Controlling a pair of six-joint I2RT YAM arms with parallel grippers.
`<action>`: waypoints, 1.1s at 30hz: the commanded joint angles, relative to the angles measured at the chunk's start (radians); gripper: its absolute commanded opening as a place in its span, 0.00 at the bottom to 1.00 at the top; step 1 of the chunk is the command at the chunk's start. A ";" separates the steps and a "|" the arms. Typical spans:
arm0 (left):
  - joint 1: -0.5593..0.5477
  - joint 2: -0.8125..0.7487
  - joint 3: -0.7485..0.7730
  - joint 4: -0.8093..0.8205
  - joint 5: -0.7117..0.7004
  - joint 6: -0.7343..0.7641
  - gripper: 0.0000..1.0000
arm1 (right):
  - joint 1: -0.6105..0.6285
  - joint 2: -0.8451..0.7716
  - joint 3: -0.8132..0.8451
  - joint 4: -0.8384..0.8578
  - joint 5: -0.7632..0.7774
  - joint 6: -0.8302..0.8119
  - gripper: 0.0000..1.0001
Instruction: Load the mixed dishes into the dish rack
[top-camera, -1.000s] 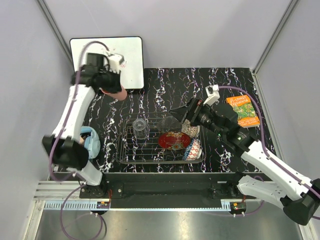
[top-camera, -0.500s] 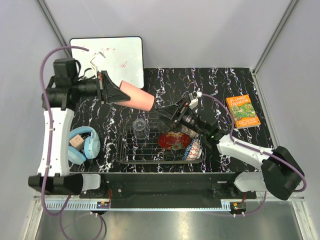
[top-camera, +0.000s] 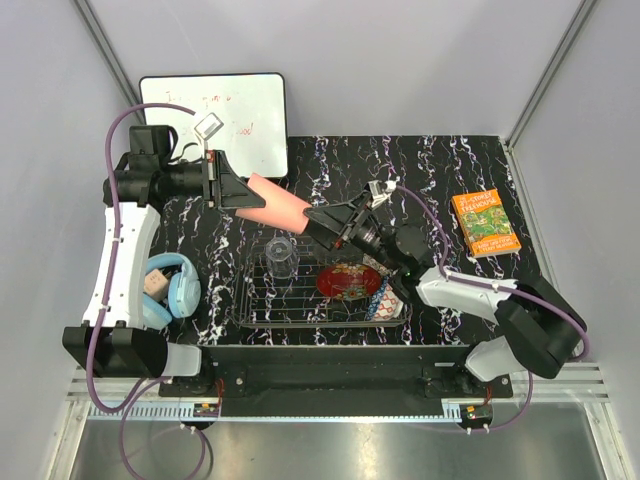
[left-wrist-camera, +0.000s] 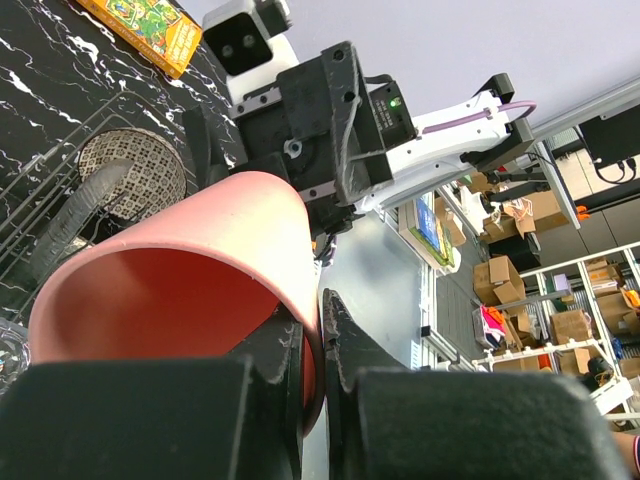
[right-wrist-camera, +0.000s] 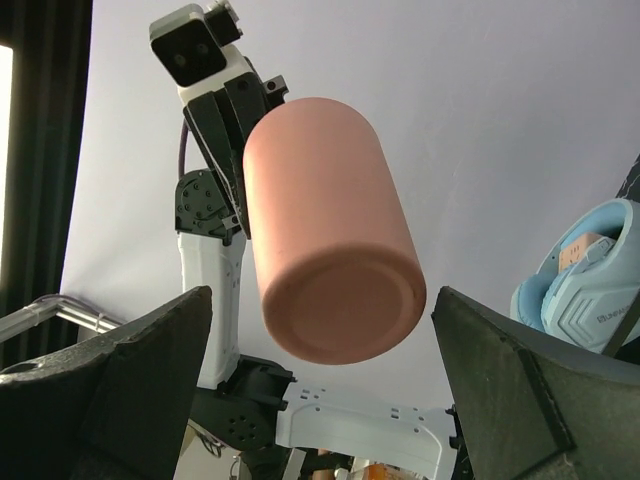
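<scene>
Closer to the cup than half a second ago, the right gripper (top-camera: 318, 220) has been brought leftward toward the cup's base.

Nearest the arm bases, the dish rack (top-camera: 250, 300) is seen already loaded with the small clear glass tumbler (top-camera: 281, 257), the red gold-patterned plate (top-camera: 348, 281) and the blue patterned bowl (top-camera: 388, 298).

Above the rack's far edge, the salmon-pink cup (top-camera: 278, 203) is held on its side in the air. It is pinched at the rim by the left gripper (top-camera: 240, 190), one finger inside the wall and one outside. The right gripper's jaws are spread wide on either side of the closed base, with no contact visible.

A handover is judged to be under way. Should the rim be let go before the right jaws are closed, the cup would be dropped onto the tumbler below. A slip could also be caused by the smooth round wall being clamped too near its end.

Farthest back, the white board (top-camera: 215, 110) is left untouched.
</scene>
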 joint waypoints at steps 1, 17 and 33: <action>0.004 -0.023 0.020 0.040 0.046 -0.013 0.00 | 0.028 0.017 0.069 0.027 0.001 -0.025 1.00; 0.004 -0.029 0.003 0.042 0.031 -0.019 0.00 | 0.076 0.152 0.221 0.060 0.006 -0.057 1.00; 0.004 -0.047 -0.046 0.057 0.011 -0.021 0.57 | 0.079 0.074 0.227 -0.047 0.014 -0.146 0.08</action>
